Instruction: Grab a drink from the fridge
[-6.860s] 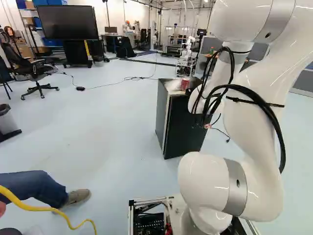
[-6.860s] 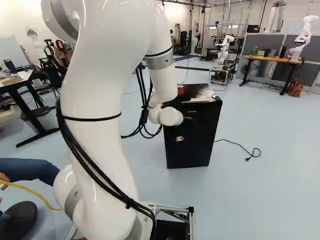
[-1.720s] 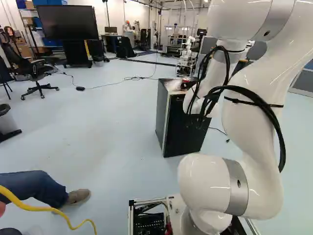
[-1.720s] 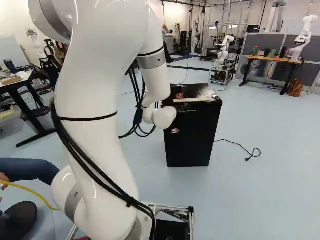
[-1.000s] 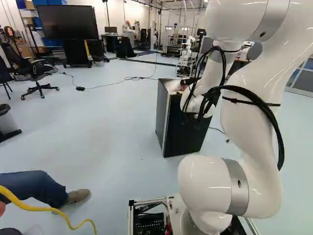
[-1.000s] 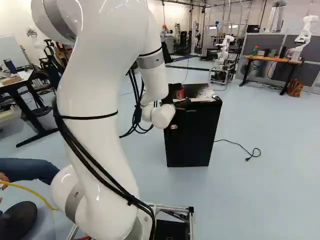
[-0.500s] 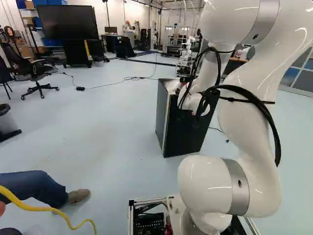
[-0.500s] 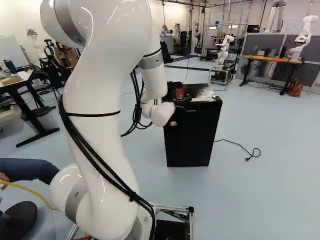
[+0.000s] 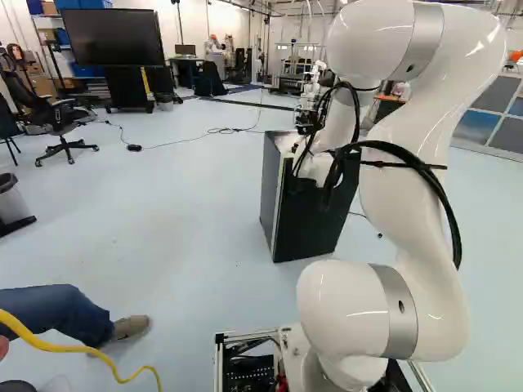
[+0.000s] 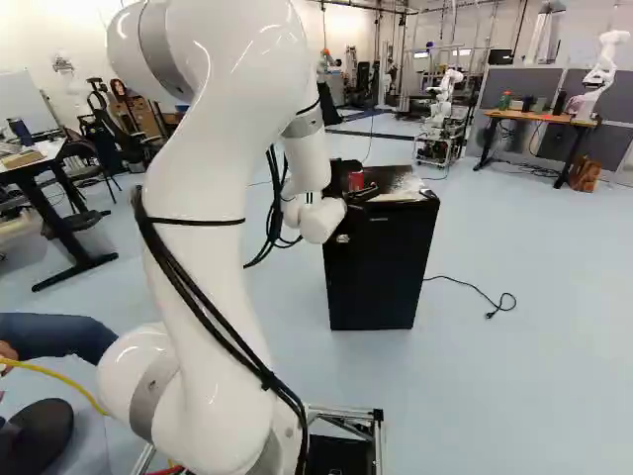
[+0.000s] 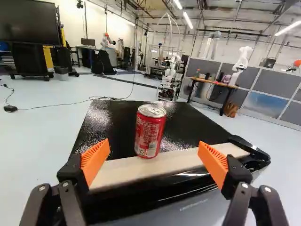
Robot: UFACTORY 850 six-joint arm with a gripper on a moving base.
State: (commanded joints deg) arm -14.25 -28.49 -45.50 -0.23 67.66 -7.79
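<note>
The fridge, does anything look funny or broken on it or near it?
The fridge has whitish specks on top, maybe dust or shine. A black cord ends loose on the floor beside it. The red can on top stands upright.

Both base views, facing ahead, share the fridge point(image 10: 381, 272).

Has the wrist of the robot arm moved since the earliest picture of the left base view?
Yes. Judged against the fridge, the wrist has shifted to the left in that view, toward the fridge's left front edge.
</note>
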